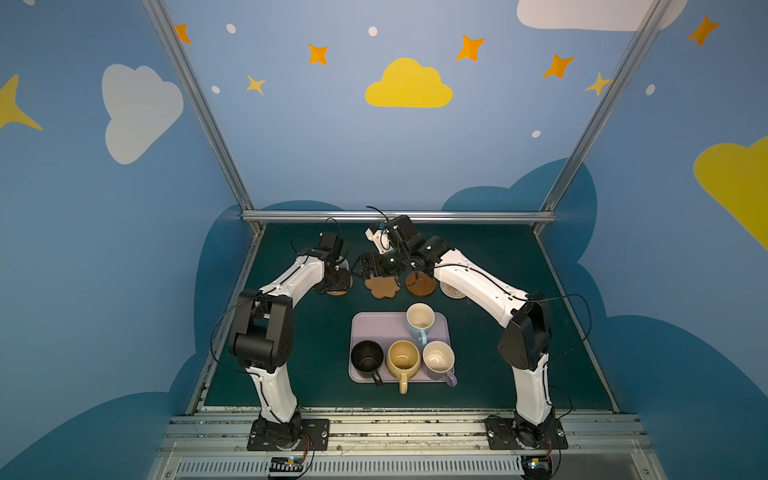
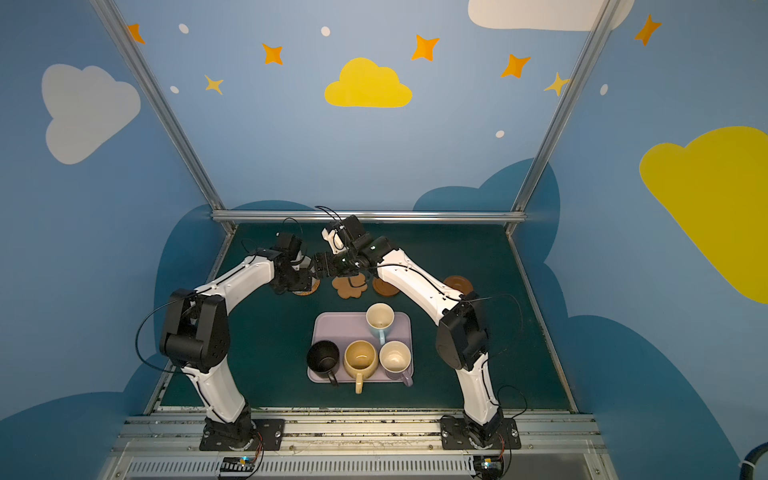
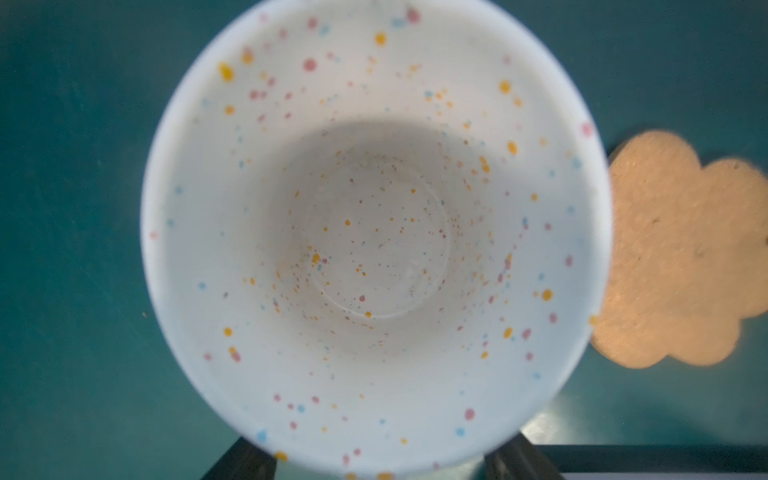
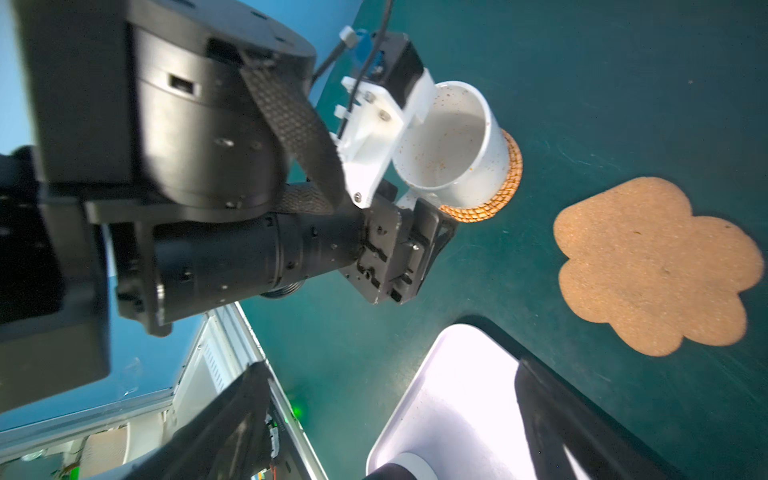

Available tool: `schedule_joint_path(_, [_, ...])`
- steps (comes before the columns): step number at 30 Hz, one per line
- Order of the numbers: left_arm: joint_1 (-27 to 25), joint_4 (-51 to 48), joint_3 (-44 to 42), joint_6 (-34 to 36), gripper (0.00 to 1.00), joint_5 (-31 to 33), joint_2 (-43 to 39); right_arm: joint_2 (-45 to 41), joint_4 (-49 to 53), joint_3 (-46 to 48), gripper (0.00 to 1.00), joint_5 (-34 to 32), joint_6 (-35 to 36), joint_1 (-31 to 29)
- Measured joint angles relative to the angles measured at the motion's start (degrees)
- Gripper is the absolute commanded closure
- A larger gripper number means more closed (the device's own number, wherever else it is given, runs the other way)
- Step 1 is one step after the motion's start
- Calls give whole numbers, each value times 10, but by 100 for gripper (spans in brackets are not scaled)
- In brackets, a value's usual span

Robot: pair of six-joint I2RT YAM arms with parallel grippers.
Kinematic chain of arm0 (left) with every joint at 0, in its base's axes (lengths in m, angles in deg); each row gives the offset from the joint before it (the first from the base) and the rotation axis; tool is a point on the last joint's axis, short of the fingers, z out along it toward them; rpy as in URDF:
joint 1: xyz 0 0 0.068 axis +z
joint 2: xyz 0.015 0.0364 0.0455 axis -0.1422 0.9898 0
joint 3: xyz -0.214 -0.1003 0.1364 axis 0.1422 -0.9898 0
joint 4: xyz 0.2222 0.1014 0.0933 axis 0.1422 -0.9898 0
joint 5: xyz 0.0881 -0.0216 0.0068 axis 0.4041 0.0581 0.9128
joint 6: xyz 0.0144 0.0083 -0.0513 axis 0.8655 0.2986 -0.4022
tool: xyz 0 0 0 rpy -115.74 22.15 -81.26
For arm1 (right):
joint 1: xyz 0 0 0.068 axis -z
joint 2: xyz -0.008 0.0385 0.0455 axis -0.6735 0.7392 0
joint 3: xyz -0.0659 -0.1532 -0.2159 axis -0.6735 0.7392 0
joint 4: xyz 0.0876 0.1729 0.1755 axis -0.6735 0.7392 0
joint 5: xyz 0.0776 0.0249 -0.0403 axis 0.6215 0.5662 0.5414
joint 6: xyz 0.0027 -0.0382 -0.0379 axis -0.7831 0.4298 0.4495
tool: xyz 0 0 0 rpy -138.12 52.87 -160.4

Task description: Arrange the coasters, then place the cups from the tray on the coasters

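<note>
Nearest, the tray (image 1: 361, 328) holds the black mug (image 1: 367, 359), mustard mug (image 1: 403, 359), lilac mug (image 1: 438, 358) and light blue mug (image 1: 420, 318). Beyond, the speckled mug (image 4: 453, 145) stands on the tan woven coaster (image 4: 505, 195), the left gripper (image 4: 432, 224) just beside it, jaws apart: this placing looks done. The right gripper (image 4: 388, 363) hovers close, jaws apart, empty. Next, another mug needs lifting to the bare flower coaster (image 1: 382, 286).
</note>
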Motion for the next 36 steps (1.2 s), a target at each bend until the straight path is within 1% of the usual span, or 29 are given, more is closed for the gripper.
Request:
schedule_joint_path(2, [0,-4,0,-4,7,0,-7,-1,3,0,8,-12,4,0])
schedule_joint_path(5, [0,-15,0,-8,1,-2,-33,-12,5,9,8,-33,12,0])
schedule_joint_path(9, [0,-36,6,-14,0,-9,-87,-54,5,47,8,-62,15,0])
schedule_joint_path(14, [0,-57,19,-31,1,-26,-160,-163,-30,160,8,-114,14,0])
schedule_joint_path(16, [-1,-64,19,-33,0,-39,-188,-200,-31,188,8,-135,16,0])
schedule_joint_path(18, [-5,-66,19,-37,0,-53,-216,-224,-24,194,8,-162,19,0])
schedule_joint_path(21, [-9,-63,18,-50,1,-97,-253,-253,-7,194,8,-194,23,0])
schedule_joint_path(23, [-14,-48,8,-66,0,-142,-277,-269,11,197,8,-209,30,3])
schedule_joint_path(25, [-23,-41,-2,-79,1,-176,-294,-289,24,211,8,-196,45,14])
schedule_joint_path(27, [-35,-30,-13,-91,0,-218,-304,-311,29,237,8,-166,51,32])
schedule_joint_path(29, [-45,-6,-36,-107,0,-276,-312,-337,29,276,8,-135,52,51])
schedule_joint_path(32, [-52,16,-73,-130,0,-346,-314,-367,38,330,8,-121,48,64])
schedule_joint_path(36, [-73,25,-100,-152,0,-379,-314,-384,67,357,8,-126,46,60])
